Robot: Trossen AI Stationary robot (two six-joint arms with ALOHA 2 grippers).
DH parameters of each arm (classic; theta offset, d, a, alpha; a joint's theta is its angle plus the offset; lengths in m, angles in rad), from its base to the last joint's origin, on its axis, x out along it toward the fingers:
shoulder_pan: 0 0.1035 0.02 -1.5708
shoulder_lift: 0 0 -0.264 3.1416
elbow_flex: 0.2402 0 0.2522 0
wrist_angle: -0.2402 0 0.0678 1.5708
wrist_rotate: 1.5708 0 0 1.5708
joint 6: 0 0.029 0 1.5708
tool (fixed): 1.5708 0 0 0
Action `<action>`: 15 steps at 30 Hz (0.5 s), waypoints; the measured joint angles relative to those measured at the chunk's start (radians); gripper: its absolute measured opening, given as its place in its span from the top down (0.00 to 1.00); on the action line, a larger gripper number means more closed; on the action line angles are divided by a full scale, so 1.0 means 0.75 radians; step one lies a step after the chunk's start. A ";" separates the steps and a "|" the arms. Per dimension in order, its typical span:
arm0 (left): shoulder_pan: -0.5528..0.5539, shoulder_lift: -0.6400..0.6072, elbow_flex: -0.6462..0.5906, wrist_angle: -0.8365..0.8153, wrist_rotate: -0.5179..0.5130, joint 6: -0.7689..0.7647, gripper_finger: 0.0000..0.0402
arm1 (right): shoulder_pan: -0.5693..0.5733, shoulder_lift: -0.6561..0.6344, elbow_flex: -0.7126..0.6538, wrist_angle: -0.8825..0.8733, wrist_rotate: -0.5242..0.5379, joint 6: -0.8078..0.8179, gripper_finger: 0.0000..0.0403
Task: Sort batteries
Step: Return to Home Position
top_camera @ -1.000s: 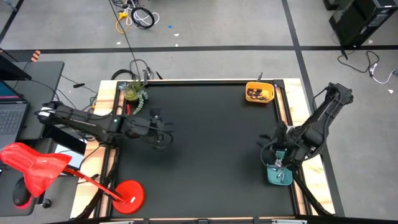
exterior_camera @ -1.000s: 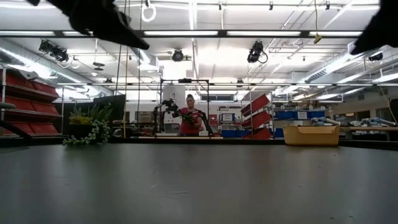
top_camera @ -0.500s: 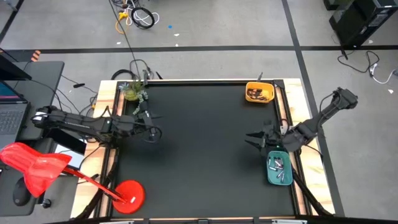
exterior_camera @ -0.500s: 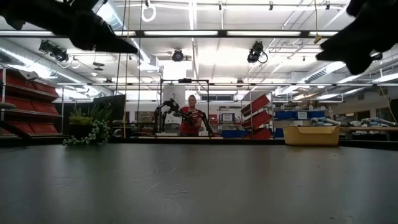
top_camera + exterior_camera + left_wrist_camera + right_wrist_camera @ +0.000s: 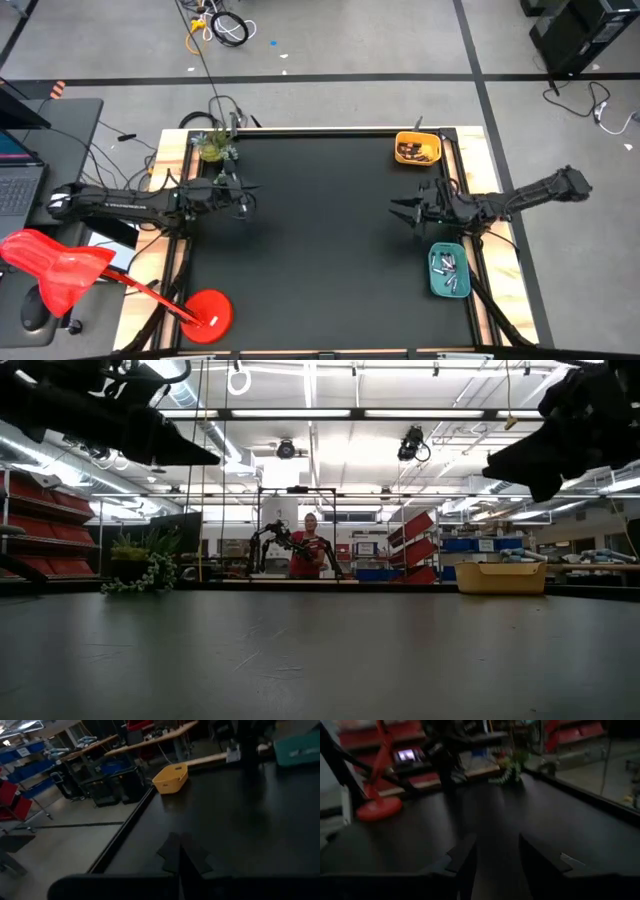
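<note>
1. Batteries (image 5: 446,268) lie in teal tray (image 5: 434,284), behind the right jaws, beside that arm's wrist. Darker ones sit in yellow tray (image 5: 401,139), off to the jaws' other side.
2. Right gripper (image 5: 402,211): arm stretched out level above table (image 5: 330,260), fingers part-open, holding nothing.
3. Left gripper (image 5: 244,197): arm stretched level, fingers closed together, empty, well apart from both trays.
</note>
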 joint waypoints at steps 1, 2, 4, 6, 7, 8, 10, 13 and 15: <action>0.022 -0.019 -0.007 0.001 0.032 -0.015 0.99 | -0.031 -0.016 -0.014 0.031 -0.043 -0.013 0.62; 0.041 -0.039 -0.015 0.001 0.069 -0.038 0.99 | -0.062 -0.033 -0.030 0.070 -0.084 -0.027 0.63; 0.068 -0.070 -0.024 -0.008 0.130 -0.074 0.99 | -0.116 -0.069 -0.068 0.137 -0.150 -0.056 0.63; 0.082 -0.095 -0.024 -0.032 0.147 -0.092 0.99 | -0.164 -0.098 -0.096 0.190 -0.199 -0.078 0.64; 0.084 -0.104 -0.024 -0.033 0.147 -0.101 0.99 | -0.184 -0.112 -0.108 0.201 -0.212 -0.087 0.64; 0.085 -0.110 -0.024 -0.039 0.146 -0.107 0.99 | -0.201 -0.126 -0.119 0.204 -0.221 -0.092 0.65; 0.085 -0.121 -0.024 -0.078 0.125 -0.113 0.99 | -0.230 -0.149 -0.133 0.202 -0.228 -0.105 0.65; 0.085 -0.137 -0.024 -0.141 0.090 -0.128 1.00 | -0.254 -0.178 -0.134 0.156 -0.229 -0.134 0.65; 0.085 -0.154 -0.024 -0.189 0.054 -0.153 1.00 | -0.262 -0.201 -0.134 0.147 -0.229 -0.166 0.65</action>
